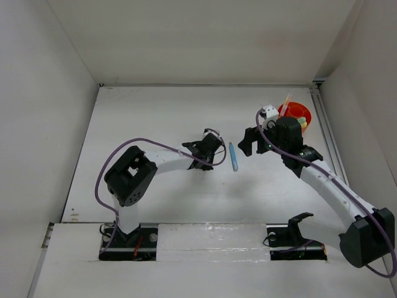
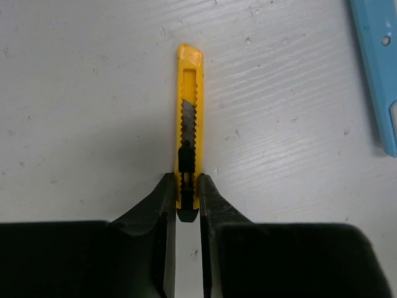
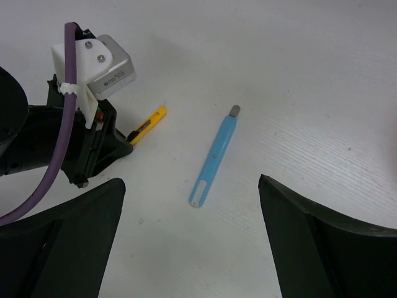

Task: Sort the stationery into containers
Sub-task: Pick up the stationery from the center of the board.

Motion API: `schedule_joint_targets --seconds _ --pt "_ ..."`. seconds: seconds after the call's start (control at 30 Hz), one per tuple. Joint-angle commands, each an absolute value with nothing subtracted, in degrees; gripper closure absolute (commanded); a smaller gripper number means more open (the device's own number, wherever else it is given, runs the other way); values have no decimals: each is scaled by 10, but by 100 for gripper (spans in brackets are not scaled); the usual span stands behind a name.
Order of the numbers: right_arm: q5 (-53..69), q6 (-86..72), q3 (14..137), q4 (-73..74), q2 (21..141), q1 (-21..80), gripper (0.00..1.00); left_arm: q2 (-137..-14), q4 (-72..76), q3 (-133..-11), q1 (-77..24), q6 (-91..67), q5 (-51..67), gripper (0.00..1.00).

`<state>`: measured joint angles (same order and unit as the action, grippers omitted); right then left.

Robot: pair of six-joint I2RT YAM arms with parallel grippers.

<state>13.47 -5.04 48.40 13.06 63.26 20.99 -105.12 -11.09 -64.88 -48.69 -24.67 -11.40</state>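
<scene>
We see glossy plastic on the yellow cutter (image 2: 189, 68), with a dull, speckled metal blade (image 2: 188, 116); the left gripper (image 2: 187, 198) below it is matt black plastic. The white table (image 2: 74, 93) looks matt, finely grained and scuffed, and the blue cutter (image 2: 378, 62) at upper right is smooth plastic.

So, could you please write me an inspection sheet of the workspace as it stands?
surface: white table, lightly scuffed.
job's things: yellow cutter and blue cutter lie apart on the table; orange cup at far right, with items inside too small to name.
clutter: nothing seen.
grippers: left gripper, jaws shut on the yellow cutter's rear end; right gripper, jaws wide open, facing the blue cutter without touching it.
cables: purple cable runs along each arm.
surroundings: white walls on three sides.
</scene>
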Motion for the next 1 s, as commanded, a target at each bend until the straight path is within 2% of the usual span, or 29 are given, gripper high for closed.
schedule_joint_targets --seconds 0.0,0.17,0.3,0.5,0.67,0.97 --pt "189 -62 498 70 633 200 6 -986 -94 -602 -489 -252 -112 100" --pt "262 -95 509 18 653 206 6 -876 10 -519 -489 -242 -123 100" --pt "262 -142 502 -42 664 241 6 -820 62 -483 -500 -236 -111 100" --pt "269 -278 440 -242 677 278 10 -723 135 -437 -512 -218 -89 100" --pt "222 -285 456 -248 705 325 10 -671 156 -413 -512 -218 -77 100" --pt "200 -317 450 -287 743 345 26 -651 162 -402 -512 -218 -63 100"
